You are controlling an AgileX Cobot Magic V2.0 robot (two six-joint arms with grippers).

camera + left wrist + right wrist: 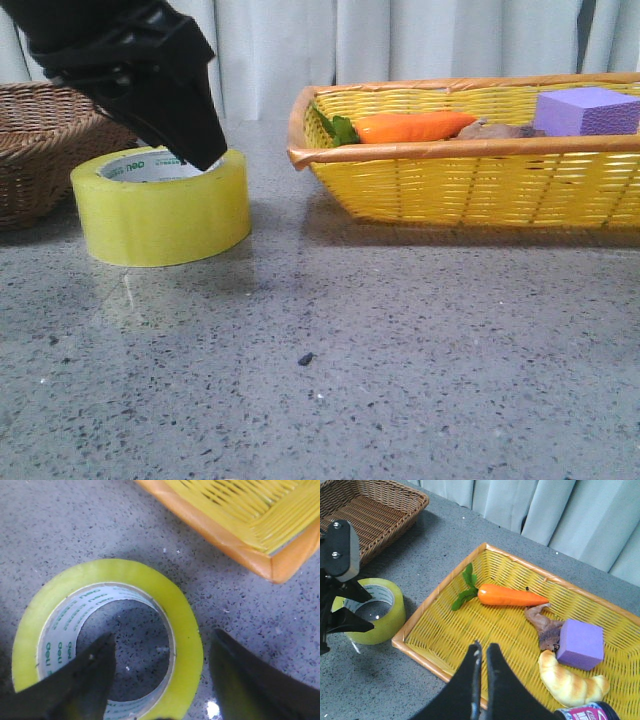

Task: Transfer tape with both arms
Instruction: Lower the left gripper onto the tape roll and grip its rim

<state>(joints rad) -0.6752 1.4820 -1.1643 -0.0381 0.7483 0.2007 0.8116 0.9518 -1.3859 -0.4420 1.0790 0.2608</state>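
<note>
the grey speckled table [400, 360] carries everything, and the biggest thing on it is the yellow woven basket [470, 185] with its orange rim, sitting just off to the side of the left gripper [162, 672] and directly below the right gripper [483, 662]. a brown wicker basket [40, 150] stands on the far side of the left gripper from the yellow one, close behind the tape [165, 205]. the tape lies flat on the table, between the two baskets and touching neither, its white core with green lettering facing up. the left gripper is spread open above the tape's wall, one finger over the core, the other over the outside of the roll, not visibly pressing it. the right gripper hovers above the yellow basket with its fingers nearly together, only a thin slit between them, holding nothing. in the basket beneath it lie a carrot [512, 596], a croissant [570, 680], a purple foam block [580, 644] and a small brownish piece [545, 627] i cannot identify.
</note>
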